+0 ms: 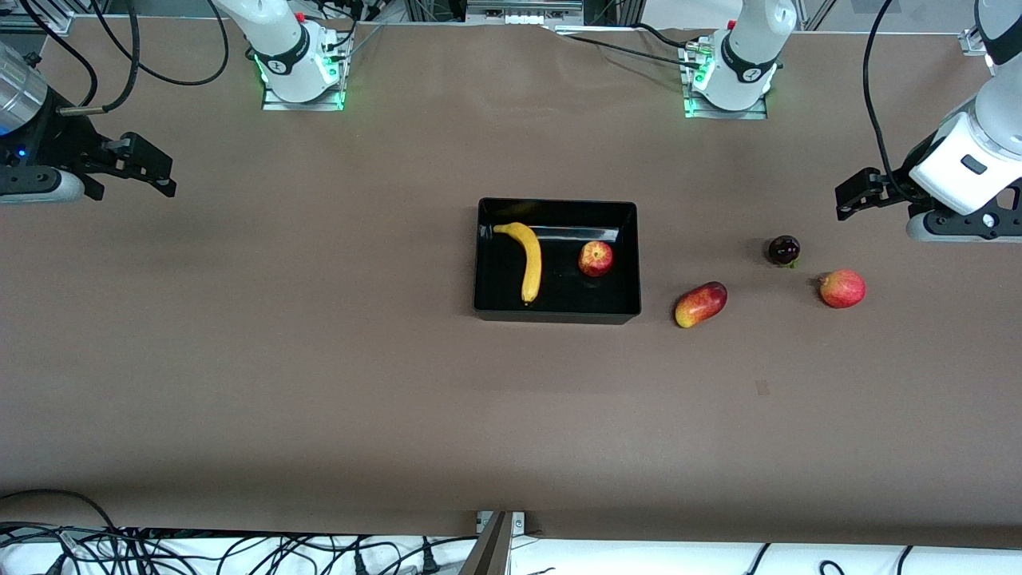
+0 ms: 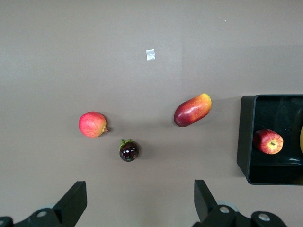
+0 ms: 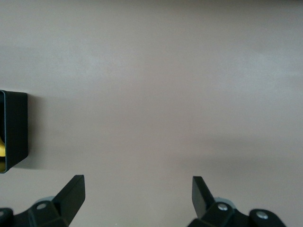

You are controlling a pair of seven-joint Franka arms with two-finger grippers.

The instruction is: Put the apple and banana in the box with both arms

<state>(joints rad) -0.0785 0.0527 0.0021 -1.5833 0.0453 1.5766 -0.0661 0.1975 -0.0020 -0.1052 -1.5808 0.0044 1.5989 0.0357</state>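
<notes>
Brown matte cloth covers the table (image 1: 319,383) I am working over, and reading the front view from one side to the other, I first meet the right gripper (image 1: 164,172), hanging over bare cloth at the right arm's end of the table with its fingers spread apart and nothing between them; its own wrist view shows the same wide gap (image 3: 137,194) above plain cloth, with only a corner of the box wall at the edge. At the middle of the table sits the box (image 1: 557,313), glossy black and open-topped. Inside it I see the banana (image 1: 528,259) lying lengthwise toward the right arm's end of the box, and the apple (image 1: 596,258) resting on the floor beside it toward the left arm's end, the two apart and not touching. Outside the box, toward the left arm's end, lies an oblong red-and-yellow fruit (image 1: 700,304) just beside the box wall. Past it I see a small dark round fruit (image 1: 784,250), farther from the front camera, and a plain pink-red round fruit (image 1: 842,288) near it. Last comes the left gripper (image 1: 853,200), held over the cloth at the left arm's end, fingers apart and empty, which its wrist view (image 2: 139,201) confirms above those three loose fruits.
</notes>
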